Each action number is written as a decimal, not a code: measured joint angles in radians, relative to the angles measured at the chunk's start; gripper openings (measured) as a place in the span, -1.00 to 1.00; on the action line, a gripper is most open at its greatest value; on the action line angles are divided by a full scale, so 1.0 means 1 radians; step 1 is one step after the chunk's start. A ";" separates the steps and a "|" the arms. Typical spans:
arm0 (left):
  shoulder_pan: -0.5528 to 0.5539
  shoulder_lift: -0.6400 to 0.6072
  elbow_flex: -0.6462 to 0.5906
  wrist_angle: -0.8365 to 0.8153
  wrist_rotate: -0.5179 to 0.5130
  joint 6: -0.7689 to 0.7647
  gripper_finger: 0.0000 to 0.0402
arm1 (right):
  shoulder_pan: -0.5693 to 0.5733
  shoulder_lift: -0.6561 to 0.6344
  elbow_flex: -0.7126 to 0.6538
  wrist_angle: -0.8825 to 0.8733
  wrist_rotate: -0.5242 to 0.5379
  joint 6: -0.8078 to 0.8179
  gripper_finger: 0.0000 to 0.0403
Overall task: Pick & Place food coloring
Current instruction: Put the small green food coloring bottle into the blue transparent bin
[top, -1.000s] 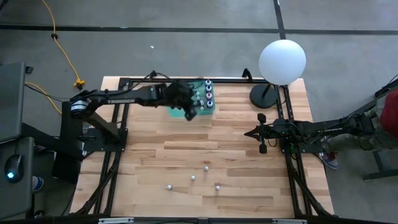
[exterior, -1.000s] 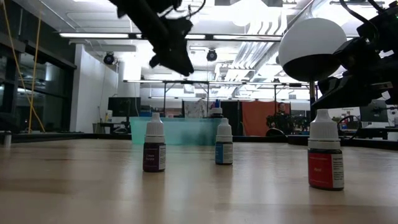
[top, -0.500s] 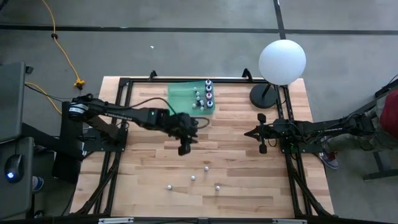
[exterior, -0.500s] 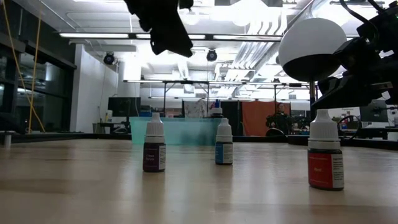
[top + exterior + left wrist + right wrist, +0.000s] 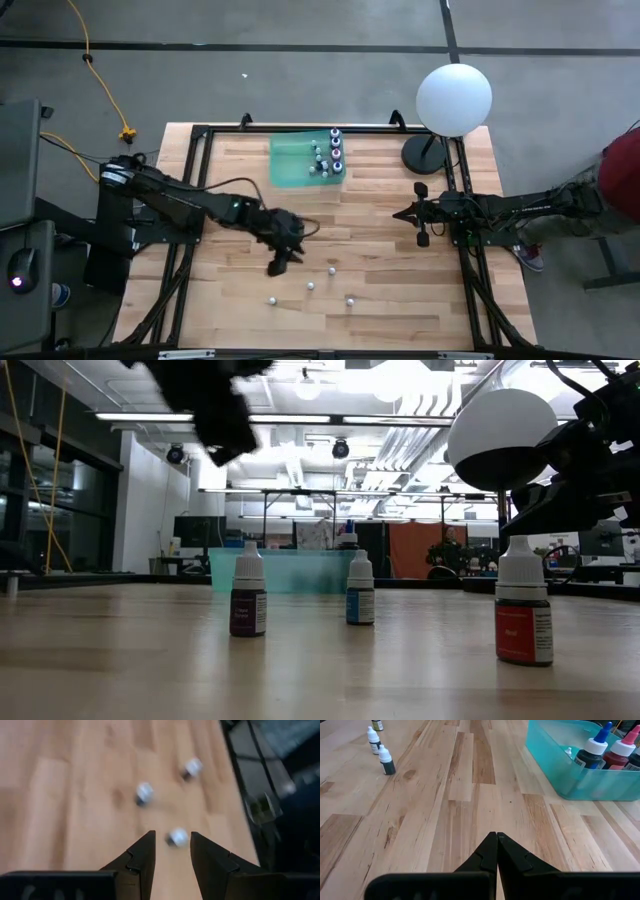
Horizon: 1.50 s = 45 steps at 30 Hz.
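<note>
Several tiny white-capped food coloring bottles stand upright on the wooden table near its near edge: one (image 5: 332, 270), another (image 5: 310, 286), a third (image 5: 270, 299). In the low view they show as dark (image 5: 248, 603), blue (image 5: 360, 602) and red (image 5: 523, 615) bottles. More bottles stand in the teal bin (image 5: 300, 160). My left gripper (image 5: 277, 267) hovers open and empty above the loose bottles. In the left wrist view a bottle (image 5: 176, 837) shows past my left gripper (image 5: 172, 835), between its fingers. My right gripper (image 5: 421, 216) waits shut at the table's right side.
A white globe lamp (image 5: 454, 97) stands on its dark base at the table's far right corner. A black frame (image 5: 190, 200) runs along the table's edges. The right wrist view shows the teal bin (image 5: 570, 775) and three loose bottles (image 5: 386, 761) beyond bare planks.
My left gripper has swung from above the teal bin toward the table's near edge and now hangs over the loose bottles. The bottles and my right arm have stayed where they were.
</note>
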 joint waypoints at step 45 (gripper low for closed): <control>-0.388 0.080 0.109 -0.370 -0.078 0.103 0.30 | 0.000 0.000 0.000 -0.002 0.000 0.000 -1.00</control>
